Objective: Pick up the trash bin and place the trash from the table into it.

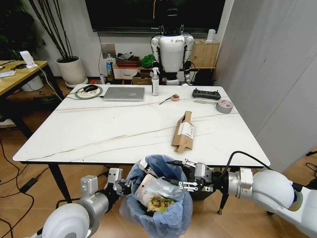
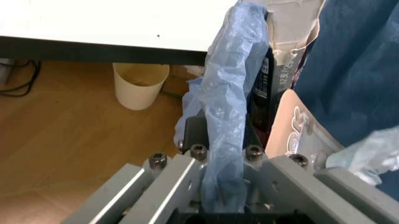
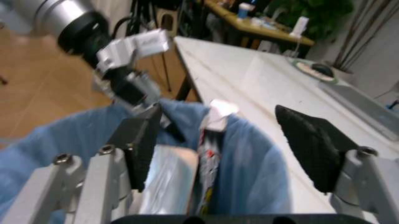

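In the head view the trash bin (image 1: 157, 206), lined in blue and holding litter, hangs just below the near edge of the bench (image 1: 99, 134), between both arms; the left end effector (image 1: 130, 185) meets its rim on one side, the right end effector (image 1: 177, 174) reaches over the other. A torn brown cardboard box (image 1: 183, 131) lies on the bench. In the left wrist view the left end effector (image 2: 221, 186) is clamped on the blue bag (image 2: 227, 112). In the right wrist view the right end effector (image 3: 234, 142) is spread wide above the bin, holding nothing.
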### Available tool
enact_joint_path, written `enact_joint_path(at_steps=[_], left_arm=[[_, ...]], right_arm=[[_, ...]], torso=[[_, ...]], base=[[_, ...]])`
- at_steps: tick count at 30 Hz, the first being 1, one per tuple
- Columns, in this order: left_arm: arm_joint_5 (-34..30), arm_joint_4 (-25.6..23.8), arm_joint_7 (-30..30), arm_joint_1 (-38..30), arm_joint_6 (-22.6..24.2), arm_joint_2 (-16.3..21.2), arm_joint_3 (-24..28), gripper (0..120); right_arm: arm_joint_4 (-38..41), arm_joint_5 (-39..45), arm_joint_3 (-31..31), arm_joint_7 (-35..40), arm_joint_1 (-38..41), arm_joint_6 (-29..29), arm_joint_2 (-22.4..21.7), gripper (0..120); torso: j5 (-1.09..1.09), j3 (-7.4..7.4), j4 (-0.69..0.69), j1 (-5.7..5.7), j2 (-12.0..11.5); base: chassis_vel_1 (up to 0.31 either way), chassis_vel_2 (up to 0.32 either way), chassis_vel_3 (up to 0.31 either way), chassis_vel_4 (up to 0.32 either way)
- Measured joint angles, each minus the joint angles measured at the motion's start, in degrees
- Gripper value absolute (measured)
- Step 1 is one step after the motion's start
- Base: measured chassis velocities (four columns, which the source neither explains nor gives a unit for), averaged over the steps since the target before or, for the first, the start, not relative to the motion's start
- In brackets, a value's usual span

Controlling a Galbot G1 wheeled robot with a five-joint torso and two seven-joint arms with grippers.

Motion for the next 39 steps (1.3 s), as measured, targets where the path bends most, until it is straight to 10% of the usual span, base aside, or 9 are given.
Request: enact_joint_path(at_steps=[7,19,39], left_arm=[[1.37,-0.44,0.11,2.13,0.00,-0.20,-0.49,0],[1.37,-1.14,0.14,3.78,-0.05,0.30,-3.15,0],[1.79,-1.45,0.17,5.96,-0.17,-0.02,-5.27,0]], right_arm=[[-5.61,8.35,2.85,13.10,4.00,-3.85,8.03,97],[-13.82,18.04,0.46,40.53,13.91,-20.28,23.41,100],[-26.61,36.01,-1.72,64.30,25.66,-38.59,36.99,100]], torso=[[-0.01,0.00,0.01,0.01,0.00],[0.00,0.00,0.02,0.01,0.00],[-0.01,0.00,0.01,0.00,0.00]], base=[[0.000,0.000,0.000,0.000],[0.000,0.000,0.000,0.000],[0.000,0.000,0.000,0.000]])
